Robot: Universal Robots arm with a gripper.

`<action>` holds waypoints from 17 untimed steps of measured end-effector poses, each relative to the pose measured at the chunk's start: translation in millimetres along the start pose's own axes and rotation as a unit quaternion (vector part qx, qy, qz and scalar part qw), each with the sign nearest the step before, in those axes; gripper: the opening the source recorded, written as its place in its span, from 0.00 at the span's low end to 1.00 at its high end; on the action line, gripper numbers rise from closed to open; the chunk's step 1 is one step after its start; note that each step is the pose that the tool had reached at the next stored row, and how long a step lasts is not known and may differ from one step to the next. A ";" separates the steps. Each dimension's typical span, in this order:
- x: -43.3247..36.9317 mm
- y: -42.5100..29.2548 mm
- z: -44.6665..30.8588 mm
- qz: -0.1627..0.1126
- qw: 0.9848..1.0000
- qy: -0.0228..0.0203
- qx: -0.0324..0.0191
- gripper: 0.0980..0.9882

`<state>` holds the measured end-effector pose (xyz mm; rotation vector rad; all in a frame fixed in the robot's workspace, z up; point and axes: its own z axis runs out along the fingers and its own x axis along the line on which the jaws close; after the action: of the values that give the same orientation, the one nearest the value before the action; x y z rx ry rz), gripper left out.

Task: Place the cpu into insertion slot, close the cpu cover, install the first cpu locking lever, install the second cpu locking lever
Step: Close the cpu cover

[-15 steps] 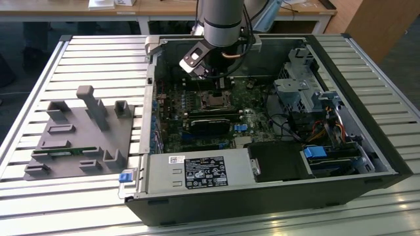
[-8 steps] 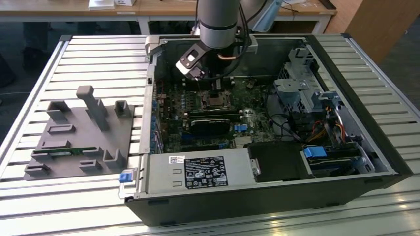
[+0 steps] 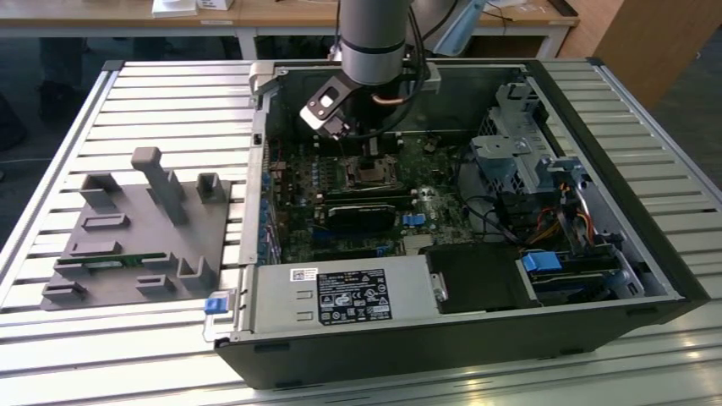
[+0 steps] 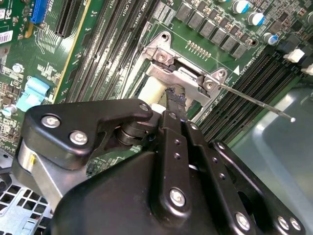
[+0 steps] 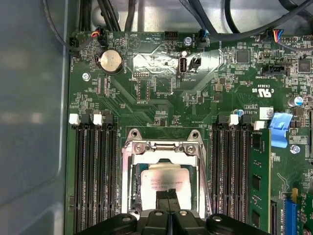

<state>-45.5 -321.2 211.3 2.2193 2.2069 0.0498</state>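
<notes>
In the first wrist view the cpu (image 5: 164, 180), a square chip with a silvery top, lies flat in the insertion slot (image 5: 135, 193) on the green board. The grey cpu cover (image 5: 164, 146) frames it, hinged at its far side, and seems to lie down around the chip. My gripper (image 5: 167, 194) is shut, its two black fingers pressed together, their tips right over the chip's near edge. The second wrist view shows the black fingertip (image 4: 176, 98) against the cover's metal plate (image 4: 183, 78), with a thin locking lever (image 4: 254, 100) sticking out free. In the exterior view the gripper (image 3: 361, 152) hangs over the slot (image 3: 368, 174).
Black memory slots (image 5: 93, 176) flank the socket, with a green memory stick (image 5: 259, 181) on one side. A coin battery (image 5: 110, 61) and cables (image 5: 112, 14) lie beyond. The case wall (image 5: 29, 122) is close. A grey fixture (image 3: 135, 237) stands outside the case, at the exterior view's left.
</notes>
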 end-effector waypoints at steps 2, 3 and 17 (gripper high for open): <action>0.0 -0.6 0.2 0.000 1.000 0.000 0.000 0.01; 0.0 -0.8 0.2 0.000 1.000 0.000 0.000 0.01; 0.0 -1.6 1.5 0.000 1.000 0.000 0.000 0.01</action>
<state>-47.0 -321.2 209.8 2.2194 2.2070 0.0501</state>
